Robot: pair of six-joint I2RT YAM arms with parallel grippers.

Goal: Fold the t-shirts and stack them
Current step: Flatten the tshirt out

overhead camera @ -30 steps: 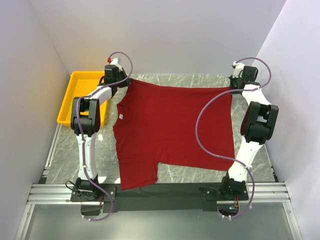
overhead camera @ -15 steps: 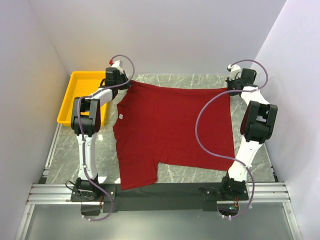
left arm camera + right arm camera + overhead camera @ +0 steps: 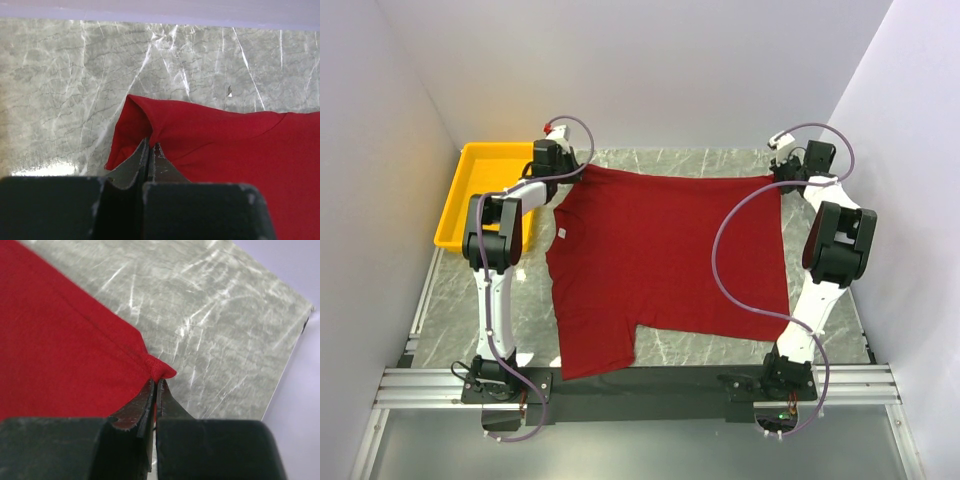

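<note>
Left gripper (image 3: 150,149) is clamped fully shut on the far left corner of the plain dark red short-sleeved cloth t-shirt (image 3: 670,260), a fold of fabric pinched between its tips. Right gripper (image 3: 155,384) is likewise closed tight on the far right corner, a small nub of cloth poking past its fingers.

The shirt lies spread on the grey marble-patterned table (image 3: 520,310), its far edge drawn straight between the two arms and one sleeve reaching toward the near edge.

The step looks like stretching or carrying that far edge for a fold. It would go best with both pinches level and moving together, so the edge stays taut without dragging the body askew.

Its small white neck label (image 3: 561,234) sits at the left side, so the collar points toward the yellow plastic bin (image 3: 470,200). The collar-to-hem axis runs left to right across the table.
</note>
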